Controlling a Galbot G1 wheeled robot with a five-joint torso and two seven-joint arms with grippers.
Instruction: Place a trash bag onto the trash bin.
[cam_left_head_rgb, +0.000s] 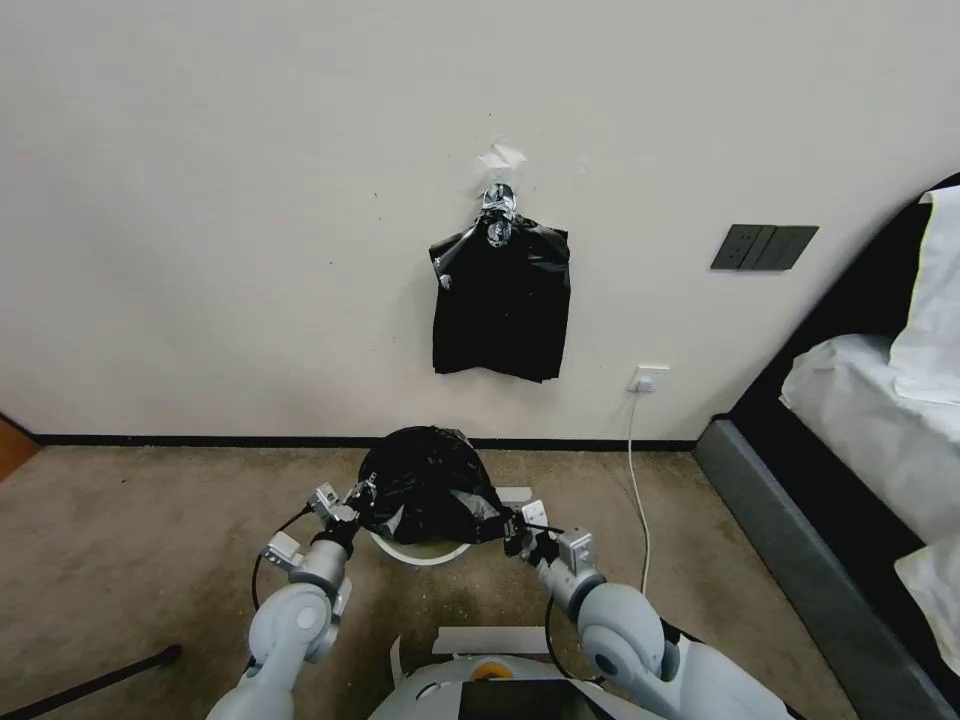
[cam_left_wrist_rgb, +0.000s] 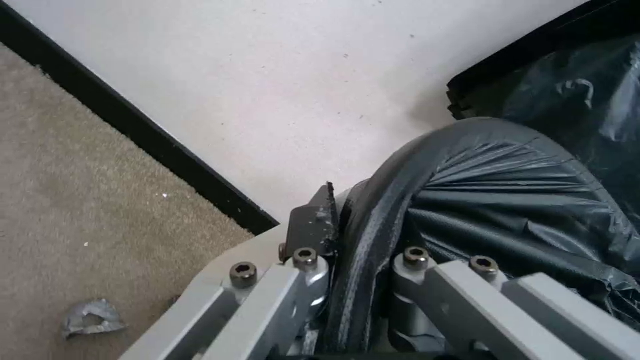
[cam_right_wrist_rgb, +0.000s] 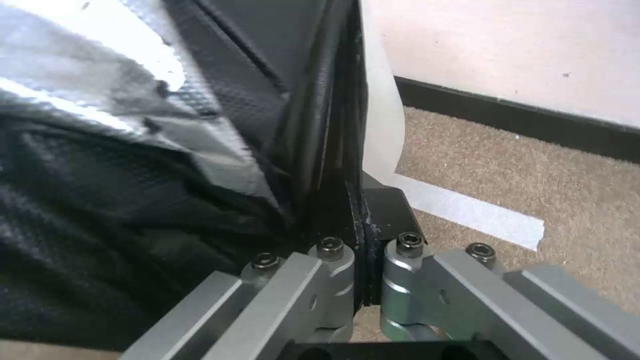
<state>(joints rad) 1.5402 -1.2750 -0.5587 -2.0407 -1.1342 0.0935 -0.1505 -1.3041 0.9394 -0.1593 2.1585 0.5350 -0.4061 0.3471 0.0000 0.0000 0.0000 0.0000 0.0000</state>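
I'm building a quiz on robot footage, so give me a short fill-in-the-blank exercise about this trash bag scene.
1. The left gripper and right gripper each pinch one side of the ____.
2. The trash bag is held over the cream-white ____, whose rim shows just beneath it.
3. The bunch of black bags hangs on the ____ behind the trash bin.
4. The floor around the bin is covered in ____.

Missing words: trash bag; trash bin; wall; carpet
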